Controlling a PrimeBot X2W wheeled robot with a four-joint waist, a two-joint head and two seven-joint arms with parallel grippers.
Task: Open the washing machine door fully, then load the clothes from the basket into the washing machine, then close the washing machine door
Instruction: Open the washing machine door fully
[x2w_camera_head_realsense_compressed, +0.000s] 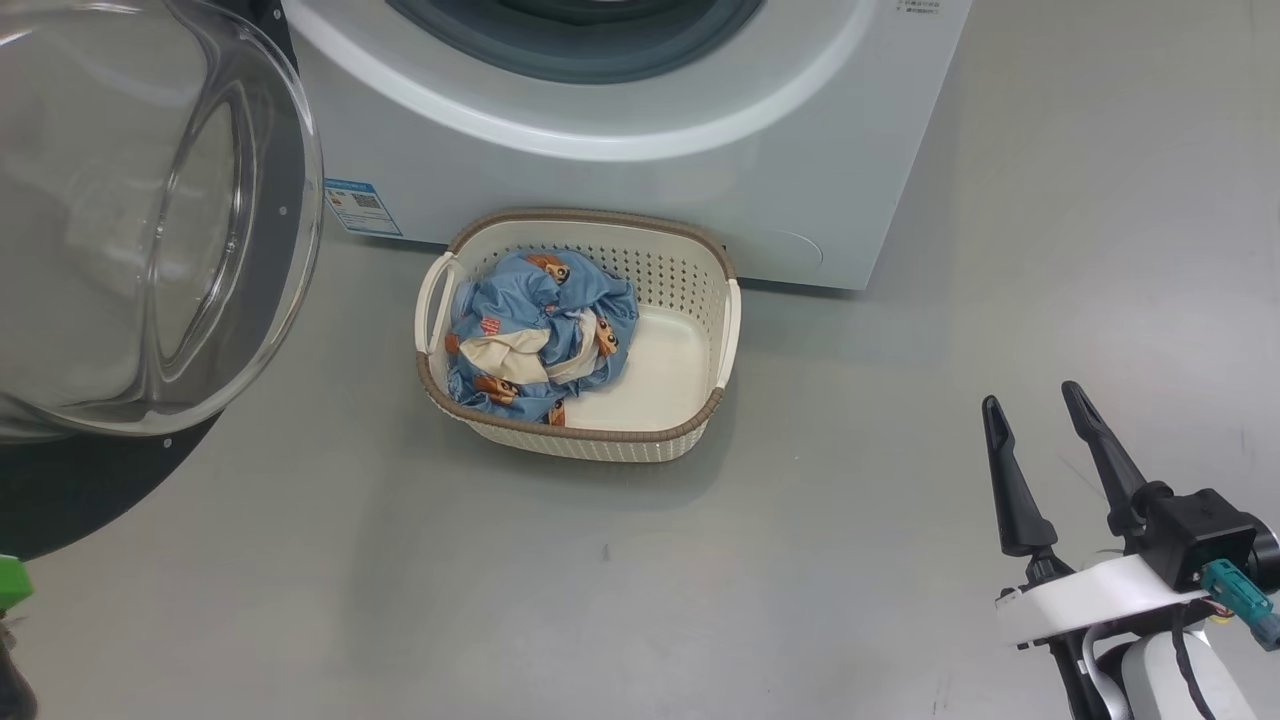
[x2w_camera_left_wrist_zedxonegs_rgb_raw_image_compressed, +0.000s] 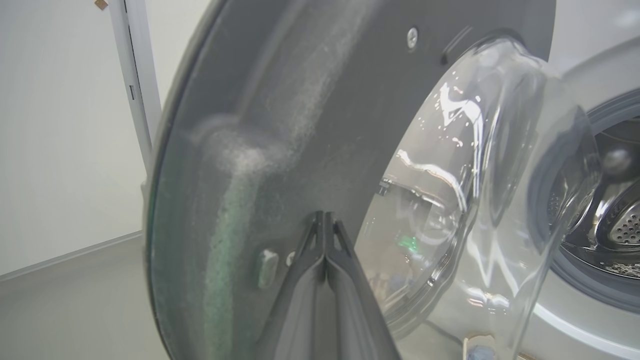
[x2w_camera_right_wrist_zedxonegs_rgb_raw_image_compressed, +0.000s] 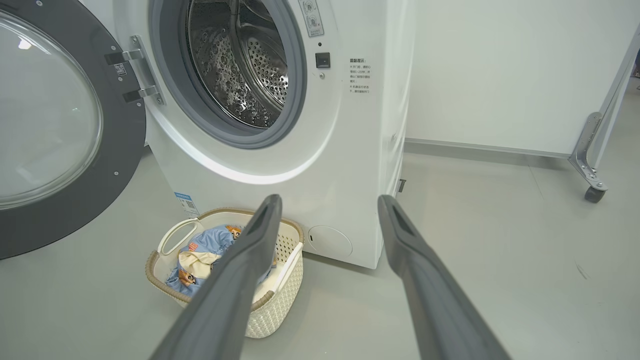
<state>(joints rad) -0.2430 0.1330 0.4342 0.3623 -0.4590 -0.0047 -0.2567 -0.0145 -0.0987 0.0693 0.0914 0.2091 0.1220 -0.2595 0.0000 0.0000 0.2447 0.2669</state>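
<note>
We judge door-opening nearly done: large round black-rimmed glass door stands wide of the big white front-loading washing machine; left gripper, pressed together, at its inner face; right gripper spread, empty; next: reach light-blue printed clothes in the cream perforated basket.

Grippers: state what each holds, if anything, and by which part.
Nothing. The left gripper is shut, empty, near the door; the right gripper is open, empty.

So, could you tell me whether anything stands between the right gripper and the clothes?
Nothing visible does: the right gripper, jaws open, is over the floor right of the basket, and the clothes lie uncovered in it.
</note>
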